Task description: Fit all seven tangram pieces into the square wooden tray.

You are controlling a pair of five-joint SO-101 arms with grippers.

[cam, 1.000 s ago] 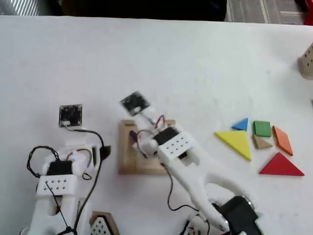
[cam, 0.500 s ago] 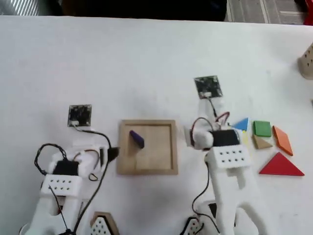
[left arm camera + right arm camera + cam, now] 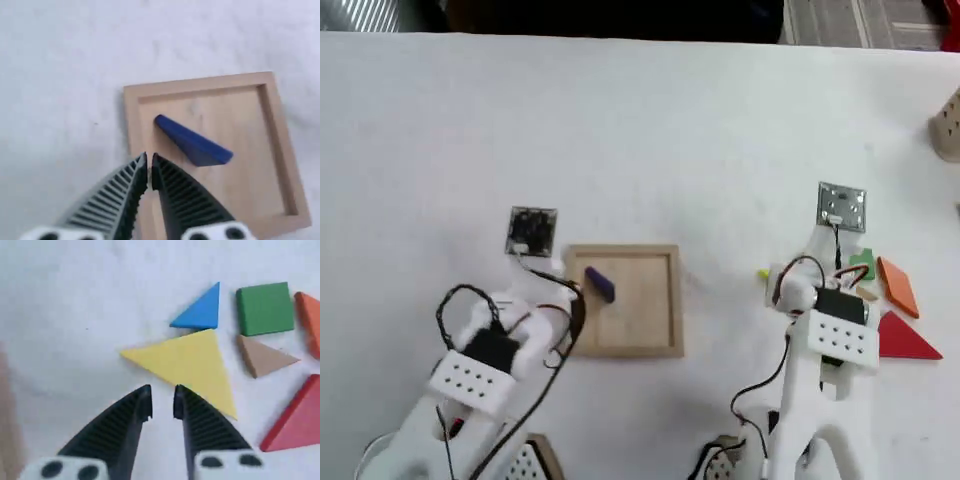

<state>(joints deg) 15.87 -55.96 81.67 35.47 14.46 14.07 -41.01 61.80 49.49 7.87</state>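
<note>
Clenched and empty, the left pincer (image 3: 149,161) hung over the left rim of the square wooden tray (image 3: 131,107), which sat on the white surface (image 3: 720,120) between the two arms. Inside the tray lay one piece, a dark blue triangle (image 3: 192,141), askew toward the far left corner and near the pincer's tips. Further right, the right pincer (image 3: 162,402) hovered with its fingers slightly parted, grasping nothing, just short of the yellow triangle (image 3: 187,362). Around it the other loose pieces lay on the surface: a small blue triangle (image 3: 202,310) just beside its far side, a green square (image 3: 264,308), a tan triangle (image 3: 262,359), an orange piece (image 3: 309,320) and a red triangle (image 3: 295,422). With one of seven pieces in the tray, the step in hand looked like adjusting that piece with the left pincer while the right waited. The next move would call for bringing the left pincer to the dark blue piece and keeping the right one still. No writing could be read on tray or pieces.
</note>
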